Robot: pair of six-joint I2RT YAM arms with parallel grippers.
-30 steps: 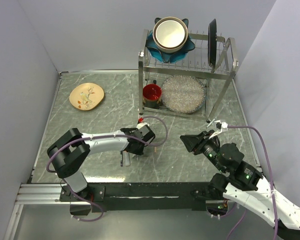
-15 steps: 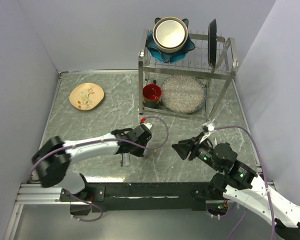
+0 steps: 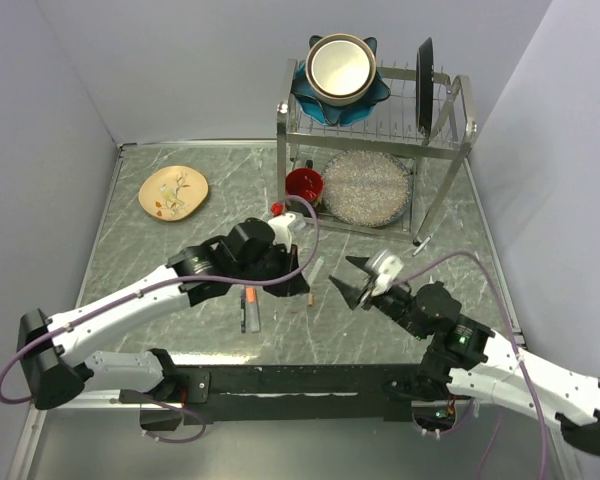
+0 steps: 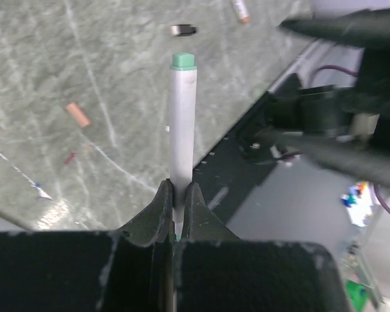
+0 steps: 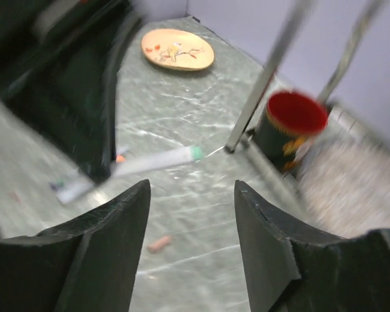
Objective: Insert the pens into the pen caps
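Bounding the table (image 3: 130, 260) on the left is a wall. A patterned plate (image 3: 173, 191) is seen far out to the left of the left jaws, with bare marble between.

The left gripper (image 4: 177, 188) is clamped on one grey-white pen (image 4: 182, 123), which is held clear of the table. Its green end (image 4: 182, 62) juts well past the fingertips. Beyond those jaws, one salmon cap (image 4: 78, 115) and one black cap (image 4: 182, 29) are seen lying apart on the marble. A second pen with an orange end (image 4: 240, 9) is cut off by the top edge of the left wrist view. On the near side of the left jaws, close to the table's front edge, a lying pen (image 3: 251, 314) is seen from overhead. Whether it is the cropped one cannot be told.

The right gripper (image 3: 348, 282) is held with its jaws apart and nothing between them. It faces the held pen from just beside it. The right wrist view is blurred. The held pen is made out beyond the jaws, and one salmon cap is seen on the marble below the gap.

Beyond the right jaws, room is closed off by one dish rack (image 3: 375, 130), with one red cup (image 3: 303, 185) at its foot.
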